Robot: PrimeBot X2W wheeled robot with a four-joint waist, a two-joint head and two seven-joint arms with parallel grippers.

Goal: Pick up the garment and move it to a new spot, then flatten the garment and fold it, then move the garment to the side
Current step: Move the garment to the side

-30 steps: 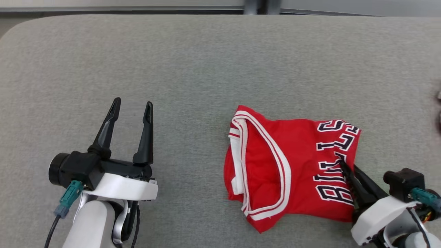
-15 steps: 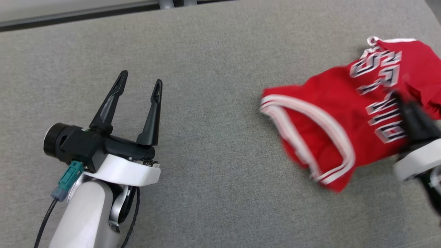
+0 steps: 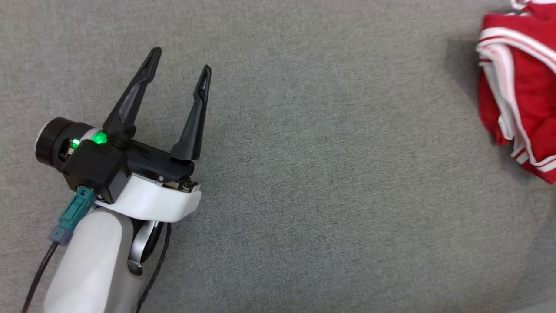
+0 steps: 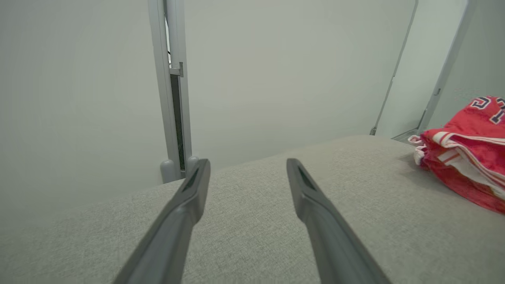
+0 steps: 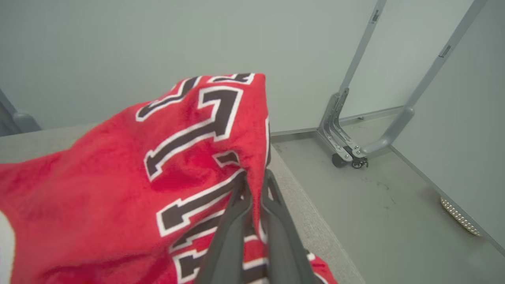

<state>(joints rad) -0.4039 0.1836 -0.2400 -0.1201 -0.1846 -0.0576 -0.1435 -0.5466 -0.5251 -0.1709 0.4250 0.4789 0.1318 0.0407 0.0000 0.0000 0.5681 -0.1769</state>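
Status: right pincer [image 5: 256, 177] pressed together, pinching a lettered fold of the red basketball jersey with white trim and dark lettering [image 5: 118, 189]. The left pincer [image 3: 180, 61] is spread wide with nothing in it, over the grey fabric surface [image 3: 304, 174]. Jersey is folded at the surface's right end, well apart from the left pincer and off to its right, so the right arm is nearer. Long axis can't be told while lifted. Count: one jersey, two pincers. My read: set-down next, and flattening is already done.

Head camera overhead, wrist cameras low, garment [image 3: 532, 91] common to all.
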